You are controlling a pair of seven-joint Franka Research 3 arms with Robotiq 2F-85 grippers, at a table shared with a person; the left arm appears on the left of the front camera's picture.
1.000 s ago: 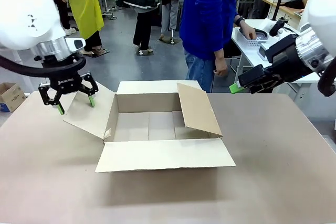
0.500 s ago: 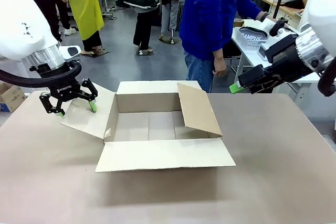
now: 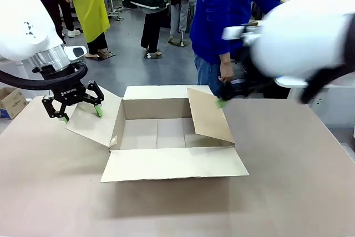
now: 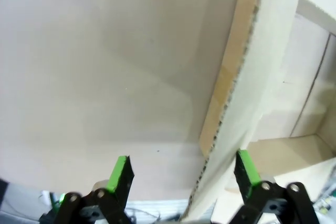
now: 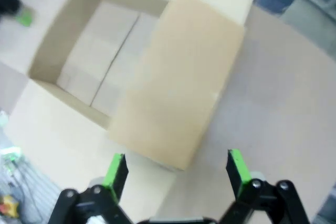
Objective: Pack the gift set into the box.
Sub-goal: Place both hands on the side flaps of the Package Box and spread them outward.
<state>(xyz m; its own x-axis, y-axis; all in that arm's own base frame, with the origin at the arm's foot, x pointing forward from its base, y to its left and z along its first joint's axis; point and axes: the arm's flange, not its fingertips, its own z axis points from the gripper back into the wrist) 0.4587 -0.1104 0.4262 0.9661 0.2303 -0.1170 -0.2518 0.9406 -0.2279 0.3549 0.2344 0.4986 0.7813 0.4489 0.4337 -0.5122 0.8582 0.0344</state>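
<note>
1. Front view first: the box [image 3: 157,135] sits in the middle of the table [image 3: 288,187], open, with nothing lying in it yet. Its left flap [image 3: 91,121] splays outward and its right flap [image 3: 209,116] leans in over the opening.
2. My left gripper [image 3: 81,114] hangs at the outer edge of the left flap, jaws apart. In the left wrist view the flap's corrugated edge runs up between the fingers [image 4: 122,170], much closer to one pad than the other.
3. My right arm is smeared in the front view. The right wrist view shows the right gripper [image 5: 176,156] above the right flap, jaws apart and gripping nothing.
4. First worry: if I shut the left jaws off-centre like this, one pad lands first. That could crease the flap or drag the whole box sideways.
5. Second worry: the right flap leaning inward would narrow the opening, so the gift set could catch on it going in. I'd want it folded back.
6. Third worry: the person [image 3: 222,15] stands at the far edge with a hand [image 3: 226,74] hanging near my right gripper. A careless reach there risks contact.
</note>
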